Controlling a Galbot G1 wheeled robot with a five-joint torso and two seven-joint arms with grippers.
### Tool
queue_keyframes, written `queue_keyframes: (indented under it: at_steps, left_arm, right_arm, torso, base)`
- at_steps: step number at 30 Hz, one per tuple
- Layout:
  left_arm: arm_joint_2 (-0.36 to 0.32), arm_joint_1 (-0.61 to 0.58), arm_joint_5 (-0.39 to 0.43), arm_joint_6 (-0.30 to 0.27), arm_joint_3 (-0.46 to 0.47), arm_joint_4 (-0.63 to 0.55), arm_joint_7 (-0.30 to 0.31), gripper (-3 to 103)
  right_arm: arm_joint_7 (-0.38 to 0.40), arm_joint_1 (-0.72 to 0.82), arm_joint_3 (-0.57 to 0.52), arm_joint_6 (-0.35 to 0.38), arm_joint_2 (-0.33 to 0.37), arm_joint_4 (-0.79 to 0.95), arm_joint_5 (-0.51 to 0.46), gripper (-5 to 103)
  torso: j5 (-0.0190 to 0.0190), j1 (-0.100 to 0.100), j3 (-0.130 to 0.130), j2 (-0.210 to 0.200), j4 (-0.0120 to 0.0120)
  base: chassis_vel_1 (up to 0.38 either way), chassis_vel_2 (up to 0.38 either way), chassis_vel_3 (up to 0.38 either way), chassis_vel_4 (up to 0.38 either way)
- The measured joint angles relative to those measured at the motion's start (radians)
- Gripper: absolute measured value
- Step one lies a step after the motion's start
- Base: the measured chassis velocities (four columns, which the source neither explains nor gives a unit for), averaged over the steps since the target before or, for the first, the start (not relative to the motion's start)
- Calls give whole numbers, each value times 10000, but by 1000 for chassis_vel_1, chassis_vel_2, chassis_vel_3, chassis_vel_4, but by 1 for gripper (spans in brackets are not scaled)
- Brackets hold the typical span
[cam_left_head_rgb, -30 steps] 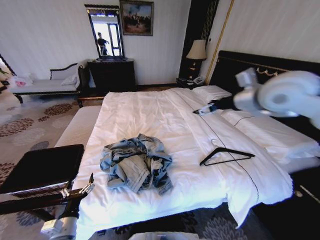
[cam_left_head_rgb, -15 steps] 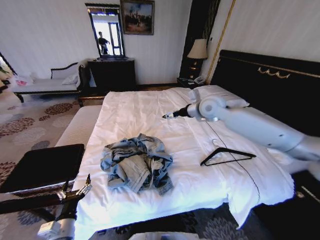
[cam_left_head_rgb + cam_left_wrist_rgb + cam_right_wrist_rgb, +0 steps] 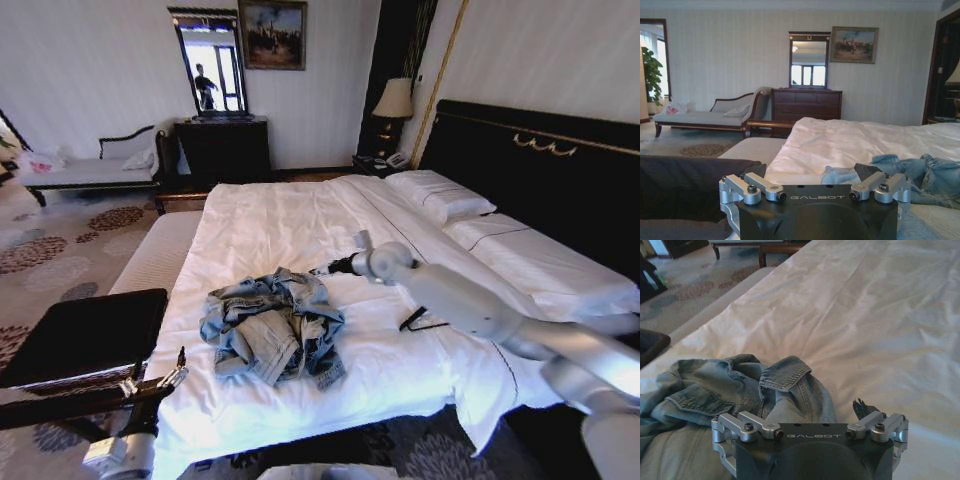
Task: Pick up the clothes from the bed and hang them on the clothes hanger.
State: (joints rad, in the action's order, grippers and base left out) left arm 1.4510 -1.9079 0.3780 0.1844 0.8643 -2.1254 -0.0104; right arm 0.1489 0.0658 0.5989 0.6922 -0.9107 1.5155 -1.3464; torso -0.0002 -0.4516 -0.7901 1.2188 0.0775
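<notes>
The clothes, a crumpled light-blue denim jacket (image 3: 272, 328), lie on the near half of the bed (image 3: 290, 225), on its white duvet. My right arm reaches in from the lower right, and my right gripper (image 3: 324, 269) hangs open just past the jacket's far right edge. In the right wrist view the jacket's collar (image 3: 785, 376) lies close ahead of the gripper, with one dark fingertip (image 3: 860, 408) showing over the duvet. The black clothes hanger (image 3: 418, 322) lies on the duvet to the jacket's right, mostly hidden behind my right forearm. My left gripper (image 3: 176, 373) rests open and low off the bed's near left corner.
A black-topped stand (image 3: 85, 335) sits beside my left arm. A white-cushioned bench (image 3: 155, 255) runs along the bed's left side. Pillows (image 3: 440, 195) and the black headboard (image 3: 540, 160) are at the right. A dark dresser (image 3: 225, 150) and a chaise (image 3: 90, 170) stand by the far wall.
My right arm has swung down from near the headboard, leftward across the bed, to the jacket's far edge, and now covers most of the hanger. The left arm has stayed put.
</notes>
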Motion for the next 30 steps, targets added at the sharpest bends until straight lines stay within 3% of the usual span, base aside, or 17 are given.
queue_keyframes:
  at_steps: [1, 5, 13, 15, 21, 30]
  left_arm:
    - [3, -14, 43, 0, 61, 16, 3, 99]
    - [-21, -15, 202, 0, 159, 93, 7, 99]
    - [-35, 90, 264, 0, 119, 296, 7, 99]
    - [-36, 107, 262, -13, 106, 304, 8, 99]
    - [-105, 121, 292, -64, 140, 289, 9, 99]
    - [-132, 92, 349, -78, 200, 228, 12, 99]
  right_arm:
    - [-204, -42, 193, -64, -442, -558, 497, 100]
    - [-511, -241, 500, -249, -956, -1524, 1144, 100]
    - [-917, -308, 568, -334, -1710, -2855, 1250, 100]
    - [-1023, -302, 567, -314, -2169, -3301, 1208, 100]
    - [-1230, -390, 725, -461, -3116, -4663, 2085, 100]
    - [-1311, -509, 845, -463, -3094, -5240, 2242, 100]
  torso:
    - [-2, 0, 0, 0, -3]
    - [-1, -1, -1, 0, 4]
    - [0, -1, 0, 0, 6]
    - [1, -1, -1, 0, 6]
    - [0, -1, -1, 0, 1]
    - [2, -1, 0, -1, 7]
  base:
    - [0, 0, 0, 0]
    - [0, 0, 0, 0]
    - [0, 0, 0, 0]
    - [0, 0, 0, 0]
    - [0, 0, 0, 0]
    - [0, 0, 0, 0]
